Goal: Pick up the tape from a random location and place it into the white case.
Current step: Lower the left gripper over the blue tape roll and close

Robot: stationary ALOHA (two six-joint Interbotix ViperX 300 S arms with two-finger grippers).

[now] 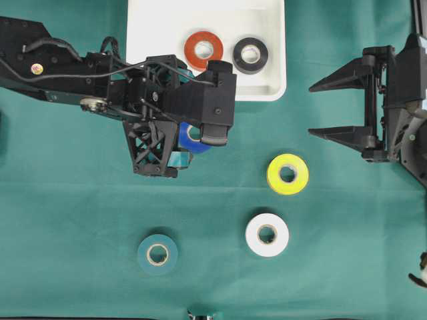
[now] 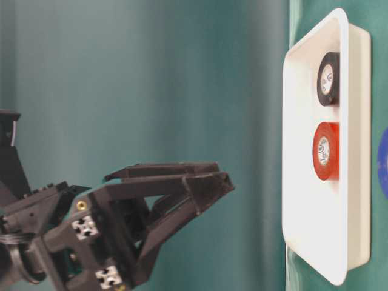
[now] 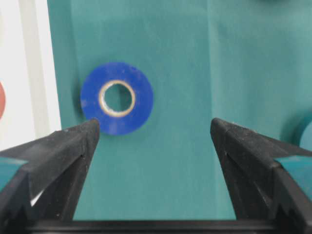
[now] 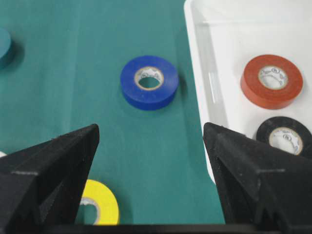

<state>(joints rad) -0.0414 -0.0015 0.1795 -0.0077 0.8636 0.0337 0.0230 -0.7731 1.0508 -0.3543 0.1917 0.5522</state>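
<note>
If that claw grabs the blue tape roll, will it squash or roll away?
Probably neither. The blue tape roll lies flat on the green cloth, so a nudge should slide it rather than roll it. Its thick wound ring looks stiff, and likely light for the open left gripper.

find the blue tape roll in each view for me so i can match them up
Overhead: blue tape roll left of centre, mostly hidden under the left arm, just below the white case.
Table-level: only a blue sliver at the right edge.
Left wrist: upper left, ahead of the open fingers.
Right wrist: upper centre.
Shared landmark: the white case beside it.
</note>
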